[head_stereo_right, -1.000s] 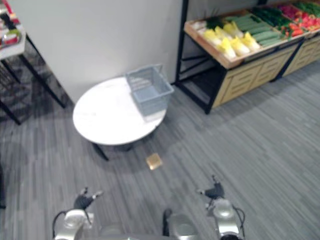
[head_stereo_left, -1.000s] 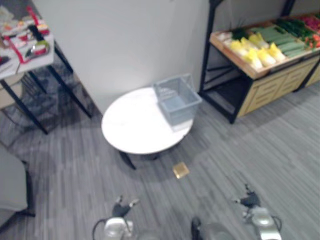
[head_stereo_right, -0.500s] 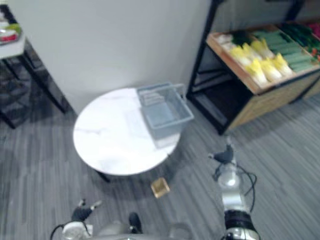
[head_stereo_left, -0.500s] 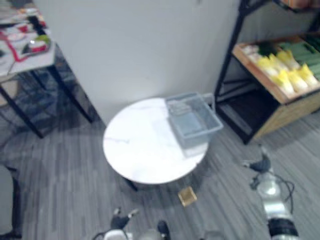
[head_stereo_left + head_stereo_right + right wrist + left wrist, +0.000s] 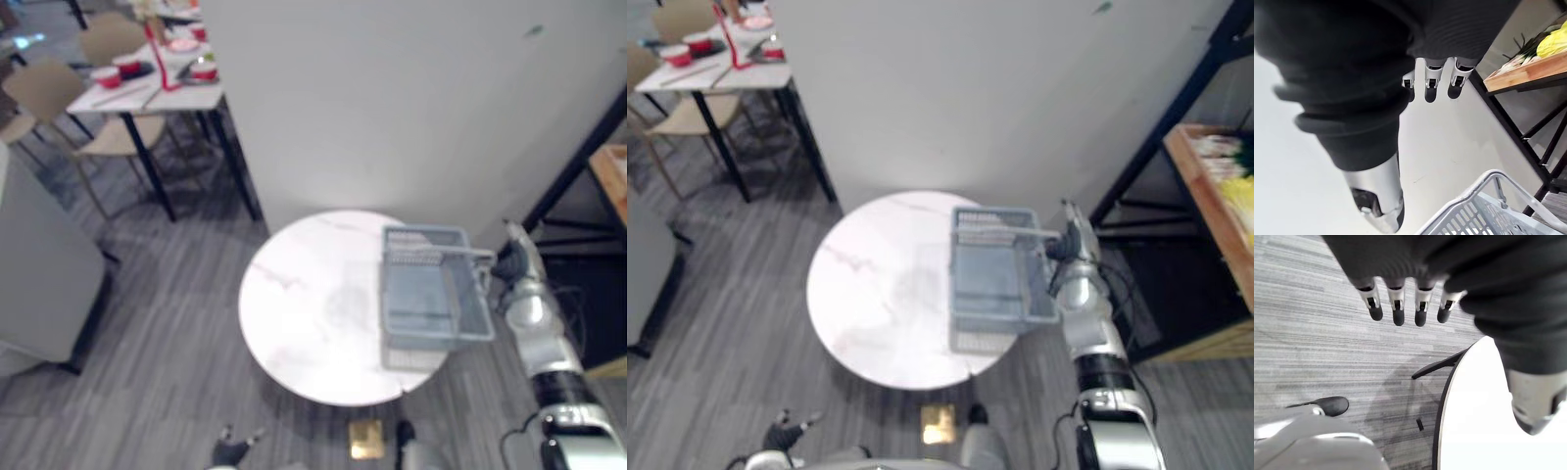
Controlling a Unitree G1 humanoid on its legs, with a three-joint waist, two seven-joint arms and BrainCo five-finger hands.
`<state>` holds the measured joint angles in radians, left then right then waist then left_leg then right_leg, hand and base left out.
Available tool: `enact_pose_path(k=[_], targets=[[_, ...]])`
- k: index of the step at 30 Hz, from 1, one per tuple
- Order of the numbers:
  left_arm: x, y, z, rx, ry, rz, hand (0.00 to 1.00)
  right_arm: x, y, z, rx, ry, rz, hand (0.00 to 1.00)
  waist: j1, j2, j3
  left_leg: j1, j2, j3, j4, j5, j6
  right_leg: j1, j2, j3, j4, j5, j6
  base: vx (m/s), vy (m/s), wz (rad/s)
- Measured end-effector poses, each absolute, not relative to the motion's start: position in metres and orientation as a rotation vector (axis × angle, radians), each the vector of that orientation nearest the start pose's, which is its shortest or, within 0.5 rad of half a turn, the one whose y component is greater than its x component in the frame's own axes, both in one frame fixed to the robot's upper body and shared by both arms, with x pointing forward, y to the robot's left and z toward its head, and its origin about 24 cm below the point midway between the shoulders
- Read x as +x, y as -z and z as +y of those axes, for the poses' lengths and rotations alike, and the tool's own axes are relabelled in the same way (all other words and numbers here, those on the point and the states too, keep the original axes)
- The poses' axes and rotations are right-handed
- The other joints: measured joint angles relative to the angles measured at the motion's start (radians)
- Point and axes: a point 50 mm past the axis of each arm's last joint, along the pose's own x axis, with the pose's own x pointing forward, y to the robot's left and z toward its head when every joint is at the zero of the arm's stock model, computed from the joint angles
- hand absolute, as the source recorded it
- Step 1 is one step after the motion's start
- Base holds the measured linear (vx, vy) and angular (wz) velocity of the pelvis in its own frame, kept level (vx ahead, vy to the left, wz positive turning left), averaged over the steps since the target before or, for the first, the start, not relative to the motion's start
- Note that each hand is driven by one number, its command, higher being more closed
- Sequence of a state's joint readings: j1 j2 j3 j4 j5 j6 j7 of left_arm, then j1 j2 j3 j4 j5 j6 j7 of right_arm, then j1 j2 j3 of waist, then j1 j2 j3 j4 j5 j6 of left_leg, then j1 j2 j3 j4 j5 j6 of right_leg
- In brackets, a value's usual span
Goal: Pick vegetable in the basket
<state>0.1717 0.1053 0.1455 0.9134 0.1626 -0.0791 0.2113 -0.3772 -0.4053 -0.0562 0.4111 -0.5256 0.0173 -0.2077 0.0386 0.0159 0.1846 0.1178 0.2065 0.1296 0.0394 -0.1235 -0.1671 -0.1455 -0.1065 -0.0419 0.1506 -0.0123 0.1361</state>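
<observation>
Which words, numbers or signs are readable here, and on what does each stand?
None can be read. The grey basket, the white round table and the yellow square on the floor show no legible print; the red stand on the dining table is too small to read.

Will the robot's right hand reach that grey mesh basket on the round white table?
Probably yes: the right hand is open right beside the grey mesh basket, at its rim, with nothing between them.
</observation>
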Motion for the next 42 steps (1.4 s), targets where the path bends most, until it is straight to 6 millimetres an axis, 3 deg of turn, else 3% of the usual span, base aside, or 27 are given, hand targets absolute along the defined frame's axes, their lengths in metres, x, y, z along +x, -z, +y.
enact_pose_path(k=[3,5,10,14,22,42], targets=[[0.099,0.145,0.226,0.273,-0.339,0.958,0.00,0.329,-0.096,-0.237,-0.966,0.243,-0.088,0.00,-0.008,0.039,0.000,-0.059,0.049,-0.001,-0.001,0.036,-0.019,-0.021,0.037,-0.066,-0.014,0.016,-0.049,0.13,-0.185,0.35],[0.107,0.142,0.225,0.270,-0.340,0.931,0.00,0.336,-0.104,-0.225,-0.976,0.210,-0.129,0.00,-0.008,0.040,0.019,-0.090,0.063,-0.005,-0.001,0.062,-0.028,-0.031,0.044,-0.106,-0.015,0.023,-0.068,0.13,-0.123,0.51],[0.125,0.139,0.211,0.266,-0.294,0.887,0.00,0.355,-0.128,-0.218,-1.011,0.198,-0.186,0.00,-0.006,0.054,0.091,-0.189,0.027,0.002,0.098,0.099,0.005,-0.009,-0.006,-0.184,-0.025,0.024,-0.069,0.02,-0.010,0.63],[0.131,0.137,0.209,0.280,-0.279,0.862,0.00,0.374,-0.158,-0.216,-1.085,0.214,-0.243,0.00,0.006,0.090,0.120,-0.206,0.009,0.068,-0.015,0.128,0.015,-0.064,-0.019,-0.197,-0.047,0.051,-0.060,-0.07,0.058,0.20],[0.147,0.125,0.222,0.327,-0.283,0.780,0.00,0.388,-0.182,-0.232,-1.134,0.276,-0.222,0.00,0.014,0.089,0.202,-0.237,-0.024,0.111,-0.090,0.179,0.024,-0.110,-0.029,-0.159,-0.141,0.139,-0.053,-0.06,0.039,-0.11],[0.165,0.117,0.215,0.300,-0.264,0.706,0.00,0.395,-0.215,-0.227,-1.157,0.323,-0.317,0.00,-0.007,0.095,0.251,-0.218,-0.019,0.189,-0.107,0.177,0.017,-0.130,-0.005,-0.084,-0.186,0.175,-0.057,0.02,-0.002,-0.11]])
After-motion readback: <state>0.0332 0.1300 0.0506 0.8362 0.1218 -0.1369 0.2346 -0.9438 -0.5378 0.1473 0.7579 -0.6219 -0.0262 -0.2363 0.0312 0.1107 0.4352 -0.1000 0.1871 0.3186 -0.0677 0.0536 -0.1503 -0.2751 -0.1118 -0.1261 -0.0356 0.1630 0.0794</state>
